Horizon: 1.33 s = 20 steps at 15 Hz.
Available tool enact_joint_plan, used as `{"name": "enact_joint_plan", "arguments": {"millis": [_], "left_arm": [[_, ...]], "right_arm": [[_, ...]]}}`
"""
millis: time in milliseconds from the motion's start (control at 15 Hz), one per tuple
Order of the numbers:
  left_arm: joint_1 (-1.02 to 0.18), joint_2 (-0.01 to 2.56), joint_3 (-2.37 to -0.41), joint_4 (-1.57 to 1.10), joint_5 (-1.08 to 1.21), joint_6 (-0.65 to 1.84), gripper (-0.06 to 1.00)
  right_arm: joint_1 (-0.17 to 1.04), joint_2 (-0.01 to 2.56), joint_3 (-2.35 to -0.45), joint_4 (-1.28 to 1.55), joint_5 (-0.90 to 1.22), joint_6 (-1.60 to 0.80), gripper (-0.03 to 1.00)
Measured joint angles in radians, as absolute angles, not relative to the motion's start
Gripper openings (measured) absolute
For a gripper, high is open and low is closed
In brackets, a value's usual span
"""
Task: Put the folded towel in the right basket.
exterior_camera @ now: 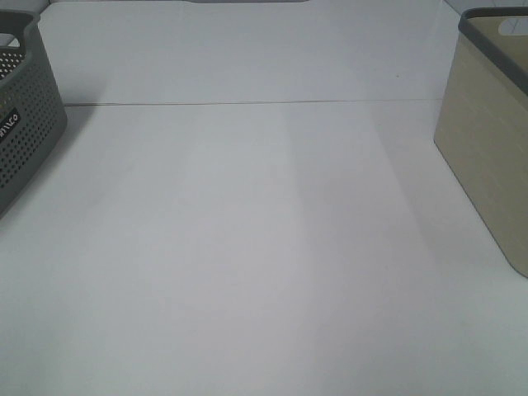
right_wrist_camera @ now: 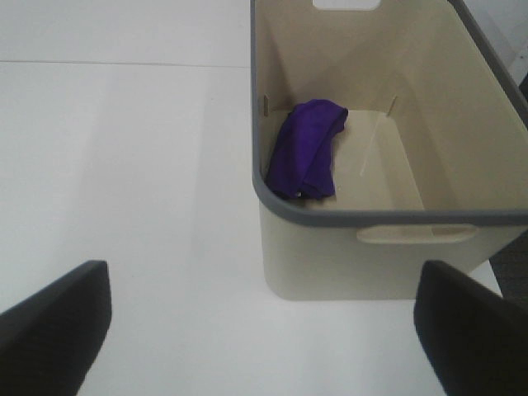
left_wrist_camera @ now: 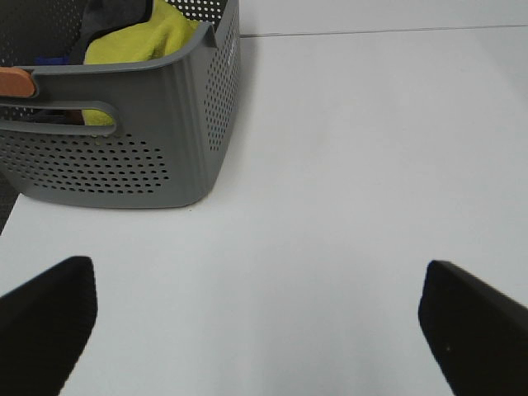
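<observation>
A folded purple towel [right_wrist_camera: 308, 148] lies inside the beige right basket [right_wrist_camera: 388, 247] against its near-left wall. The same basket [exterior_camera: 487, 157] stands at the right edge of the exterior high view; the towel is hidden there. My right gripper [right_wrist_camera: 264, 334] is open and empty, its dark fingertips [right_wrist_camera: 54, 326] spread wide in front of the basket. My left gripper [left_wrist_camera: 264, 322] is open and empty over the bare table, its fingertips [left_wrist_camera: 45, 318] near the grey basket. Neither gripper shows in the exterior high view.
A grey perforated basket [left_wrist_camera: 140, 157] stands at the left and holds a yellow cloth [left_wrist_camera: 136, 41] and dark items; it also shows in the exterior high view [exterior_camera: 25, 124]. The white table [exterior_camera: 247, 247] lies between the two baskets.
</observation>
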<state>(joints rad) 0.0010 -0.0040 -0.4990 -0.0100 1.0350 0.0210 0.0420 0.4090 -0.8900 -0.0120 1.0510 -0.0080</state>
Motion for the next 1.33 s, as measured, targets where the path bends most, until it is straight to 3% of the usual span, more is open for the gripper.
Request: {"name": "enact_joint_plan", "arguments": {"millis": [333,533,1333], "left_arm": [[0.001,-0.004,-0.499,-0.010,1.035,0.021,0.99],[0.001,-0.004,-0.499,-0.010,1.035,0.021,0.99],[0.001,-0.004,-0.499,-0.011,1.035,0.021,0.99]], "right_arm": [[0.042,0.045,-0.600,-0.012,1.051,-0.007,0.96],[0.042,-0.004,-0.469,-0.012,1.088,-0.007,0.96],[0.000,-0.004,-0.457,-0.016,1.102,-0.007,0.96]]}}
